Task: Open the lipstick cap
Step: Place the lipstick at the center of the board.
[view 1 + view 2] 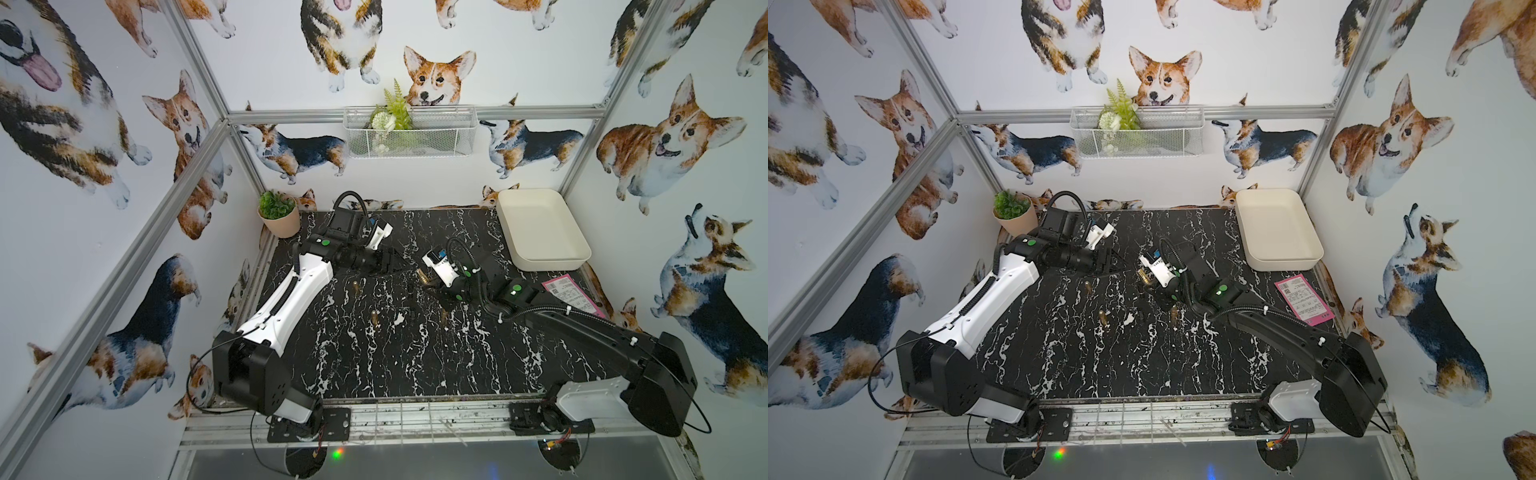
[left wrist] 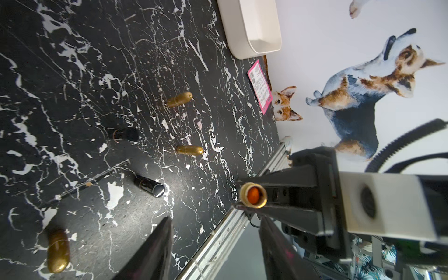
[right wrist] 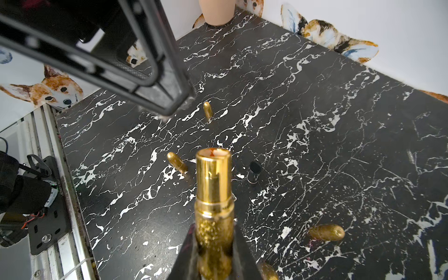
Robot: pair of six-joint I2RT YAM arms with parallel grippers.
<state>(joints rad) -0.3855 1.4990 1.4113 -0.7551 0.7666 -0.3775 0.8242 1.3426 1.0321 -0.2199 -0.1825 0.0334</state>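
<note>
A black desk (image 1: 415, 353) with white marble veining fills the floor of a cell whose walls are papered with corgi dogs. Two robot arms reach in from the near edge. The left arm (image 1: 291, 299) is white and black, and the right arm (image 1: 582, 328) is mostly black. Their ends meet over the middle of the desk, a little toward the back. A white tray (image 1: 552, 264) sits in the back right corner. A white wire basket (image 1: 436, 137) holding greenery hangs on the back wall. A small potted plant (image 1: 278, 216) stands in the back left corner. A pink card (image 1: 573, 297) lies flat near the right edge, in front of the tray. The right jaws are clenched on the glittery gold base of the lipstick (image 3: 213, 194) and hold it in the air above the desk. Its shiny gold inner sleeve is bare, and its open end shows orange-red colour in the left wrist view. The left jaws are released, parted with nothing between them. They point toward the open end of the lipstick, close to it but apart. Four gold bullet-shaped pieces (image 2: 179, 99) (image 2: 189, 150) (image 2: 58, 252) are scattered on the desk. Two short black tubes (image 2: 126, 134) (image 2: 150, 186) stand among them.
</note>
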